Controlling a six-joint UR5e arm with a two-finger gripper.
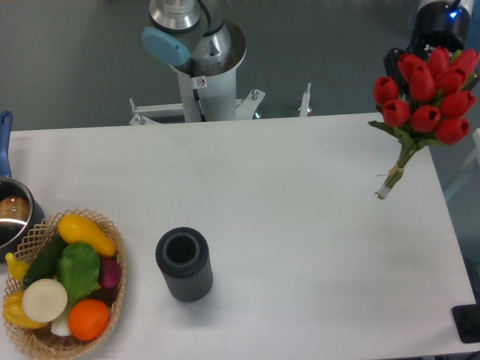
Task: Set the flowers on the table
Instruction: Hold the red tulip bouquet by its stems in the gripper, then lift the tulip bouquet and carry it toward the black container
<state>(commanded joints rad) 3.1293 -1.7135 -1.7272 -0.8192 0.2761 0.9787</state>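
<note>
The flowers (426, 94), a bunch of red tulip buds on green stems tied with a pale band, hang tilted in the air over the far right corner of the white table (300, 225). Their whitish stem end (384, 193) points down and left. My gripper (397, 58) is black and sits at the top right, mostly hidden behind the buds. It appears shut on the bunch near the heads, but its fingers are hidden.
A dark grey ribbed cylinder vase (184, 264) stands upright left of the middle. A wicker basket (118, 279) of vegetables sits at the front left corner, with a metal pot (10, 217) behind it. The arm's base (204, 75) is beyond the far edge. A black object (468, 322) lies at the front right.
</note>
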